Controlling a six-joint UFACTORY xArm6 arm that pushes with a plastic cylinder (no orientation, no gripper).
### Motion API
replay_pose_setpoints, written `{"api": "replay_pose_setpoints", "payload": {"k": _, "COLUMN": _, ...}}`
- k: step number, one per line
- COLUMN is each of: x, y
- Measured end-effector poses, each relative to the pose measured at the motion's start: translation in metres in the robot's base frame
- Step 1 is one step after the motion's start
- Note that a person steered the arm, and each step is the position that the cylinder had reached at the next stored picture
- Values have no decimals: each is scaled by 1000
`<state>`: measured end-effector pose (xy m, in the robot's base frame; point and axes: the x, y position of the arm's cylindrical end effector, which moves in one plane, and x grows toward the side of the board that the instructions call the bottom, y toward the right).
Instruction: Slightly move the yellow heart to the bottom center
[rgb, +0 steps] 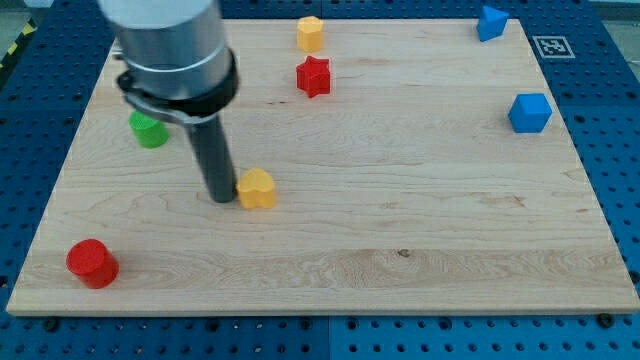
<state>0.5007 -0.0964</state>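
My tip (219, 198) has no gripper to open or hold anything and seems to touch the left side of the small yellow heart block (257, 188), left of the wooden board's (420, 230) middle, not yet bottom center.

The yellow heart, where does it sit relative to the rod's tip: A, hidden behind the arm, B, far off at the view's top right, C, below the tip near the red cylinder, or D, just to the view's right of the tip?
D: the yellow heart lies right beside my tip, on its right in the view.
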Motion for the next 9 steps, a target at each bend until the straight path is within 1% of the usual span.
{"api": "replay_pose_setpoints", "payload": {"k": 2, "x": -15, "y": 73}}
{"api": "replay_pose_setpoints", "payload": {"k": 4, "x": -30, "y": 121}}
{"api": "replay_pose_setpoints", "payload": {"k": 5, "x": -7, "y": 120}}
{"api": "replay_pose_setpoints", "payload": {"k": 6, "x": 4, "y": 120}}
{"api": "replay_pose_setpoints", "payload": {"k": 9, "x": 7, "y": 106}}
